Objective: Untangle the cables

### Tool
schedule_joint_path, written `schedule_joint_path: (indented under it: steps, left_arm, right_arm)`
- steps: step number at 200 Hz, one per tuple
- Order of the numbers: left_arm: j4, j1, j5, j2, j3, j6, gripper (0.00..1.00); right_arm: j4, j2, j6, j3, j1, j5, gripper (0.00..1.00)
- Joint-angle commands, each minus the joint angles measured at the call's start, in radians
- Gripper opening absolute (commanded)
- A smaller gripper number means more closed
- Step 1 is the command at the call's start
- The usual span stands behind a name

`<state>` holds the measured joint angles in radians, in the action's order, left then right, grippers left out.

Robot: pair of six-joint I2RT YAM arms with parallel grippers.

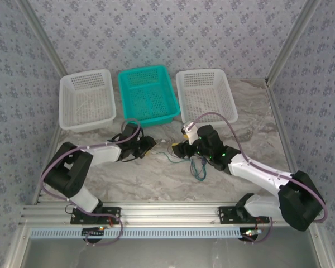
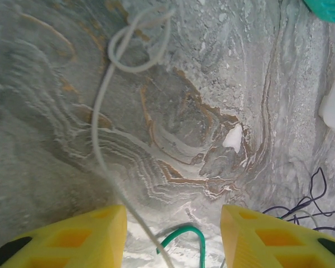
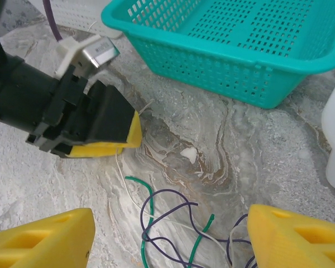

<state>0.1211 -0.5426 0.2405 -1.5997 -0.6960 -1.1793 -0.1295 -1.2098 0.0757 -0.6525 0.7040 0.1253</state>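
Yellow fingers [image 3: 39, 240] of the right gripper [image 3: 170, 240] gape wide, empty, tangled cables [image 3: 151, 204] lying between; left gripper [image 2: 173, 240] likewise (pale grey wire [image 2: 92, 128] between its fingers).

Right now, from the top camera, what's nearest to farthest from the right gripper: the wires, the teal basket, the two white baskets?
1. The wires, on the table just beside the right gripper.
2. The teal basket, middle back, and the right white basket, right back: too close to call.
3. The left white basket, back left, farthest.
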Motion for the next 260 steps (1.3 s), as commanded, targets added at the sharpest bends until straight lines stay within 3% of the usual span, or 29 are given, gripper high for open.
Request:
schedule_joint_path:
  steps: [1,26,54,128,191,209,238,260]
  left_arm:
    - [0.041,-0.003,0.015,-0.031,-0.040,-0.030,0.39]
    - [0.044,-0.003,0.022,-0.052,-0.042,-0.031,0.15]
    - [0.037,-0.003,0.015,-0.029,-0.039,-0.023,0.00]
    - [-0.044,-0.023,0.027,0.084,-0.128,0.144,0.00]
    - [-0.110,-0.040,0.076,0.162,-0.272,0.320,0.00]
    - [-0.131,-0.039,0.105,0.181,-0.318,0.341,0.00]
    - [-0.161,-0.037,0.111,0.226,-0.365,0.369,0.00]
    - [-0.183,-0.030,0.117,0.252,-0.401,0.383,0.00]
  right_arm:
    - [0.029,0.036,0.018,0.007,0.005,-0.031,0.75]
    - [0.041,0.047,0.014,0.011,0.008,-0.039,0.75]
    - [0.039,0.043,0.013,0.022,0.010,-0.048,0.75]
    - [-0.056,-0.152,-0.143,0.007,0.118,-0.125,0.85]
    - [-0.168,-0.419,-0.185,-0.084,0.093,-0.205,0.87]
    - [-0.164,-0.467,-0.160,-0.100,0.063,-0.169,0.77]
    - [-0.160,-0.509,-0.131,-0.089,0.048,-0.135,0.47]
    - [-0.156,-0.514,-0.106,-0.068,0.045,-0.099,0.37]
